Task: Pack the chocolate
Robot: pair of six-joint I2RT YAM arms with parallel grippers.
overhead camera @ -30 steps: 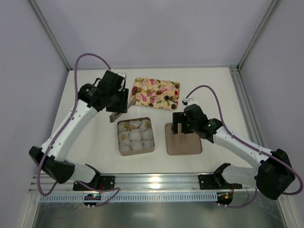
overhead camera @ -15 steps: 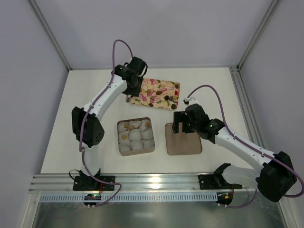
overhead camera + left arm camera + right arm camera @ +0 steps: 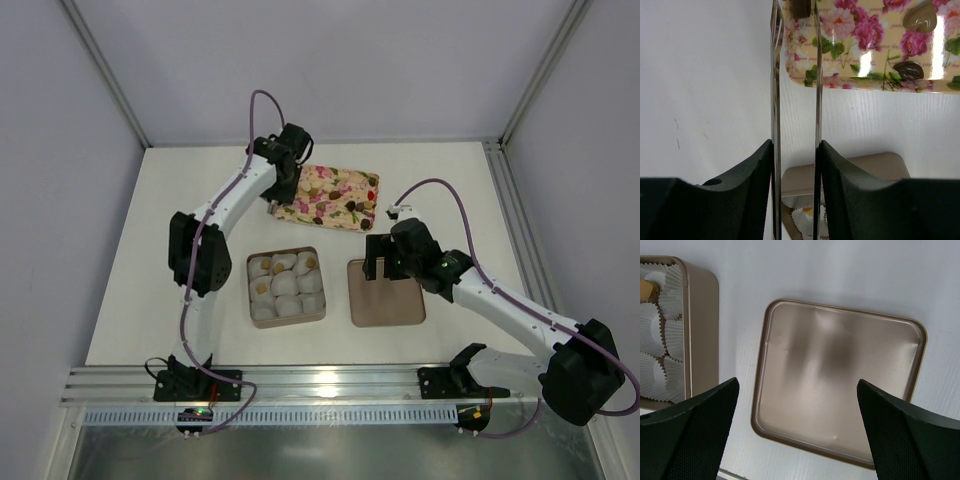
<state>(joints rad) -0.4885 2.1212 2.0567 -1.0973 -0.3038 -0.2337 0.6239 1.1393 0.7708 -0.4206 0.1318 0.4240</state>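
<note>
The chocolate comes as small glossy bites, some tan-gold, some dark brown. The left gripper point(image 3: 795, 11) holds its two long, thin metal fingers point(image 3: 775, 75) narrow and parallel over the left end of the floral tray point(image 3: 850, 55). One dark piece point(image 3: 801, 6) sits right between the fingertips. The frame edge cuts it, so I cannot tell its long axis or whether the blades actually pinch it.

To the right of the fingers, well apart from them, a tan piece point(image 3: 920, 17) lies on the tray. It is heart-like, and in the wrist view its long axis slants from lower left to upper right, narrow end upper right. On the same side, further back from the tips, lies a dark oval piece point(image 3: 907, 70), its long axis roughly crosswise to the fingers.

Below the finger roots is the box point(image 3: 860, 170) with white paper cups point(image 3: 805, 217). From above, a few tan pieces point(image 3: 264, 266) rest in cups there — too small to show any axis.

The right gripper point(image 3: 797, 384) hangs with its fingers point(image 3: 700, 425) spread wide, holding nothing. The flat brown lid point(image 3: 840, 385) lies on the table point(image 3: 840, 270) between and beyond them. The box is just outside one finger, with a tan bite point(image 3: 646, 290) showing in a cup.
</note>
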